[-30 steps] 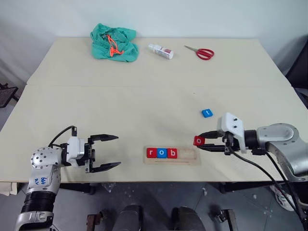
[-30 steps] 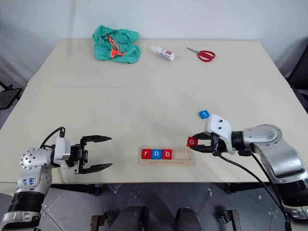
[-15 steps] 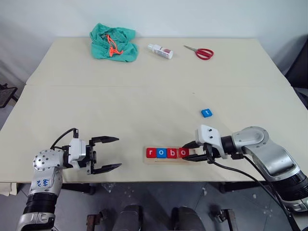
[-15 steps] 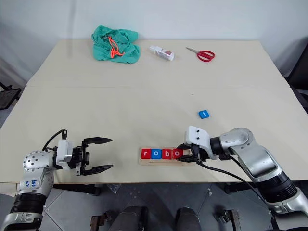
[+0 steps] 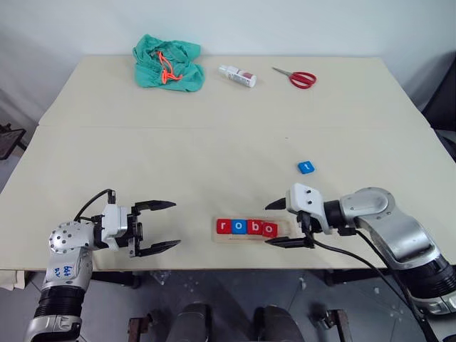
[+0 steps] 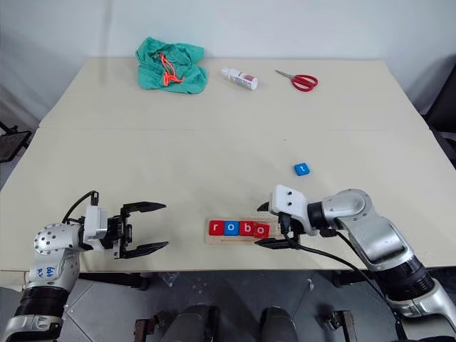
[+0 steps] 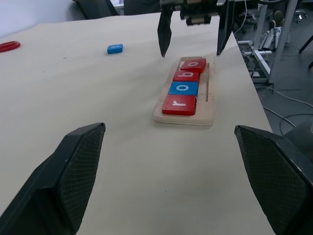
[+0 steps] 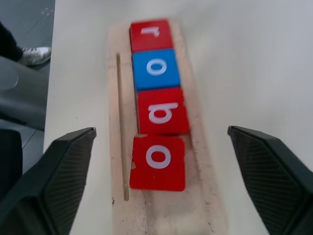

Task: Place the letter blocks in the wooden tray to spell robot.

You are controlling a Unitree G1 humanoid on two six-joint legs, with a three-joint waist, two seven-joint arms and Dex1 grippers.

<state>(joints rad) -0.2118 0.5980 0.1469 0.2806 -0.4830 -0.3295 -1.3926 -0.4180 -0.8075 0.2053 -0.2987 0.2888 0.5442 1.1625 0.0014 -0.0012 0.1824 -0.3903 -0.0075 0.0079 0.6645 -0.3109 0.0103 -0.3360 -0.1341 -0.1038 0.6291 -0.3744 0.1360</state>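
The wooden tray point(image 5: 288, 233) lies near the table's front edge. Four letter blocks stand in it in a row: red r point(image 5: 224, 226), blue o point(image 5: 239, 227), red b point(image 5: 254, 227) and red o point(image 5: 269, 229). That last o point(image 8: 158, 162) sits slightly askew, shifted toward the tray's groove. The blue t block point(image 5: 306, 167) lies on the table behind the tray's right end. My right gripper point(image 5: 274, 224) is open, its fingers spread either side of the red o without touching it. My left gripper point(image 5: 175, 224) hangs open and empty to the left of the tray.
Along the far edge of the table lie a green cloth point(image 5: 168, 63), a small white bottle point(image 5: 238, 75) and red scissors point(image 5: 297, 77). The tray sits close to the table's front edge.
My right gripper brought the red o leftward and down into the tray beside the b, then opened and let it go. The left gripper has not moved.
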